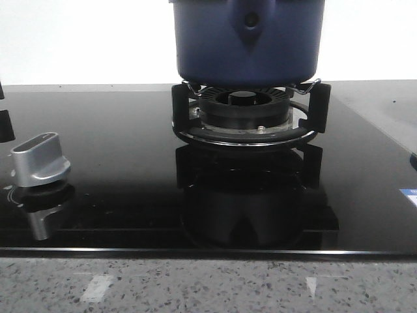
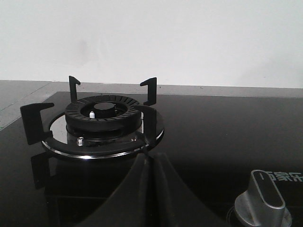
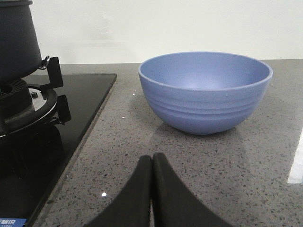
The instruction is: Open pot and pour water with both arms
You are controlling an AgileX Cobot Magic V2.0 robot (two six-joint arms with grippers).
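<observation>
The dark-blue pot (image 1: 247, 42) stands on the black burner support (image 1: 246, 111) at the back middle of the hob, its top cut off by the frame. Its dark side (image 3: 16, 40) also shows in the right wrist view. No lid or water can be seen. My left gripper (image 2: 151, 158) is shut and empty, low over the black glass in front of a second, bare burner (image 2: 102, 113). My right gripper (image 3: 152, 158) is shut and empty over the speckled stone counter, apart from the pot. Neither gripper appears in the front view.
A blue ribbed bowl (image 3: 206, 90) sits empty on the stone counter (image 3: 227, 165) to the right of the hob. A silver knob (image 1: 40, 160) rises from the glass hob (image 1: 130, 195) at the front left, close beside my left gripper (image 2: 262, 196).
</observation>
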